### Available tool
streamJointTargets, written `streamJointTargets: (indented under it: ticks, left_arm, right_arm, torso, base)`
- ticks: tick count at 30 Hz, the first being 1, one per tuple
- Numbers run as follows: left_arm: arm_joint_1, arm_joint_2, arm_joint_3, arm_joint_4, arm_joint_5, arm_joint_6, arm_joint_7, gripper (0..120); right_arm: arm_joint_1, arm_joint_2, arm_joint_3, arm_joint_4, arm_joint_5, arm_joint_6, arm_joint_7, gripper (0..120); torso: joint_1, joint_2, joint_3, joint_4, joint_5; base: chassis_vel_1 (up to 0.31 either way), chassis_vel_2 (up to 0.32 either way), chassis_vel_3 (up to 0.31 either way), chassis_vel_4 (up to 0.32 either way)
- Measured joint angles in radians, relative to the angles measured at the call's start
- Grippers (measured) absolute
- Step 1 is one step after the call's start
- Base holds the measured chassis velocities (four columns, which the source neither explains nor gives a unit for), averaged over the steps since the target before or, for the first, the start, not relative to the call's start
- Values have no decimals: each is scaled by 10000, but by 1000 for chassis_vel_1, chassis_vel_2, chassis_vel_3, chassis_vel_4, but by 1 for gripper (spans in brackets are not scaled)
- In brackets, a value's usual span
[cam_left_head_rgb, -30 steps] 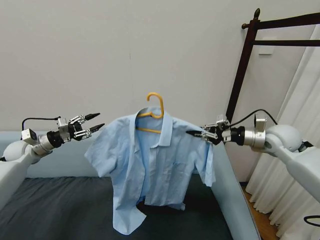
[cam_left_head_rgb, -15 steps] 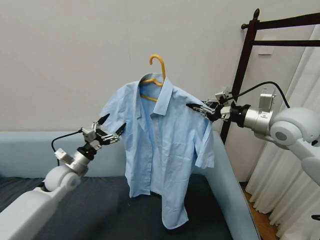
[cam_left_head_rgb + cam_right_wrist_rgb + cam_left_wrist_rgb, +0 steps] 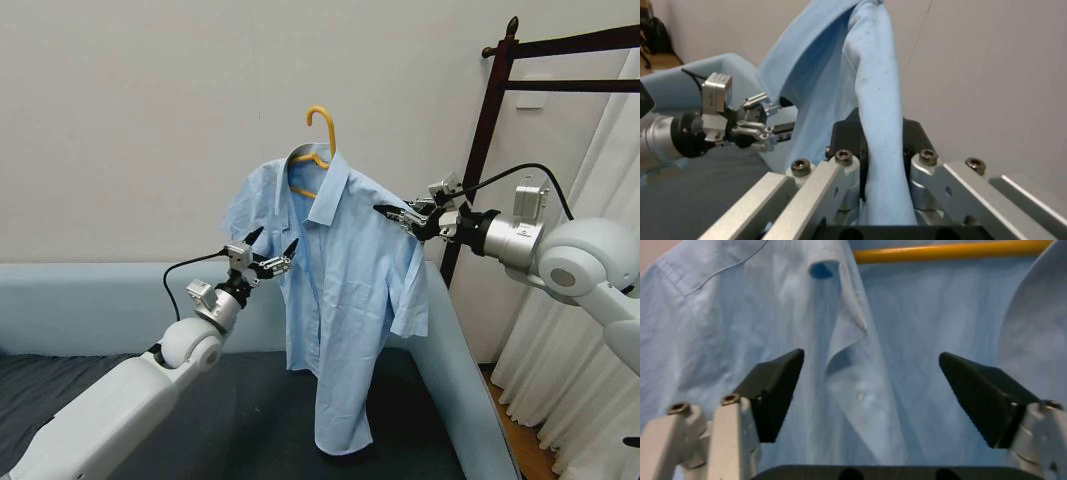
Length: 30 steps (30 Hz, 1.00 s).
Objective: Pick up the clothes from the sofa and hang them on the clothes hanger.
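Shirt [image 3: 340, 290], light blue, short-sleeved: hung on yellow hanger [image 3: 322, 125] and held in the air over the sofa [image 3: 80, 300], left of the dark wooden clothes stand [image 3: 490, 110]. Not yet on the stand. Hem hangs low over the seat; contact w/ the seat cannot be judged.

End effector state:
- Right end effector [image 3: 388, 211]: closed on the hanger's arm through the shoulder cloth. Right wrist view shows the fabric running up btwn its fingers. Carries shirt + hanger alone.
- Left end effector [image 3: 272, 242]: fingers spread, empty, just beside the shirt front below the collar. No contact visible.

Handling (est.):
- Light, soft, no stiffness. It will likely drape and swing w/ any arm move.
- Woven cloth, prob. not slippery, so a low-force pinch should hold.
- Grip is on the hanger's arm through the cloth and holds the hanger up. A sideways pull may tilt it or slip it out.

Hold pts (rec.):
- Shoulder seam or collar band: thickest layers, nearest the hanger bar.
- Avoid hem and sleeves.
- Keep the hook free for the stand rail.
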Motion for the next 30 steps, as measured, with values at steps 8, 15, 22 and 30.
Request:
streamJointTargets:
  ticks: [8, 15, 22, 30]
  left_arm:
    - [-312, -310, 114, 252, -59, -602, -8, 46]
    - [-158, -211, -102, 158, -70, -845, 136, 22]
    - [-89, -146, -225, 93, -65, -1110, 572, 0]
    - [-304, -248, -135, 189, -70, -1308, 862, 0]
  right_arm:
    - [-76, 159, 2, -24, -95, 34, -57, 7]
    - [-173, 196, 30, -48, -125, 57, 215, 7]
    - [-190, 182, 43, 83, 202, -41, 837, 7]
    - [-419, 81, 180, 259, 279, -50, 920, 7]
  torso:
    - [0, 0, 0, 1, 0]
    - [0, -1, 0, 1, -2]
    - [0, 0, 0, 2, -3]
    - [0, 0, 0, -1, -2]
  base:
    - [0, 0, 0, 0]
    - [0, 0, 0, 0]
    - [0, 0, 0, 0]
    - [0, 0, 0, 0]
